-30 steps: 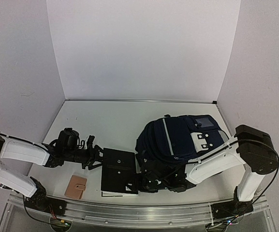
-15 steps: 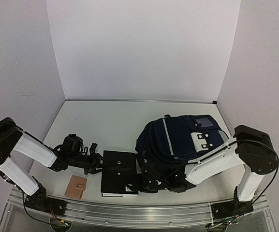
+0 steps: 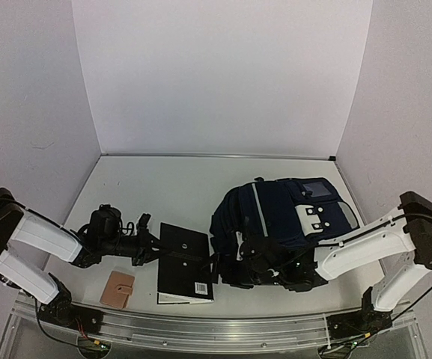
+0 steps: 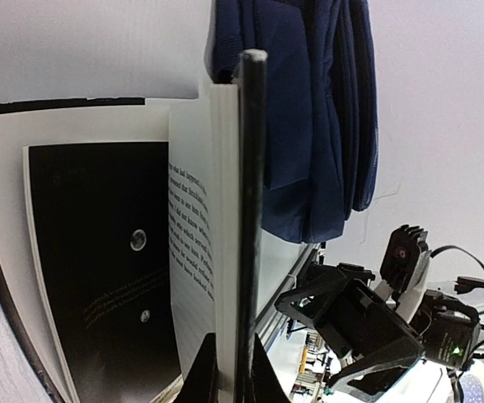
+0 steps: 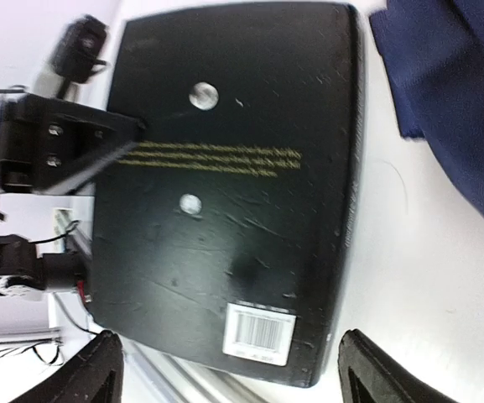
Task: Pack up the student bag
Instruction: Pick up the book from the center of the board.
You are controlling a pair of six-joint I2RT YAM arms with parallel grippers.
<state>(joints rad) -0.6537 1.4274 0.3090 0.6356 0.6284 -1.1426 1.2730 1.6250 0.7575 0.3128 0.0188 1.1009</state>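
Note:
The student bag, dark navy with a grey stripe, lies at the right of the table. It also hangs across the top of the left wrist view and fills a corner of the right wrist view. A black book lies just left of it, barcode toward the front. My left gripper is shut on the book's left edge. The cover and pages are pinched between its fingertips. My right gripper hovers open by the book's right edge. Its fingers stand wide over the barcode end.
A small tan wallet-like case lies near the front edge, left of the book. White walls close in the table on three sides. A metal rail runs along the front.
My left gripper has shut on the book's left edge. My right gripper has opened wider and drawn back off the book toward the bag, uncovering the barcode.

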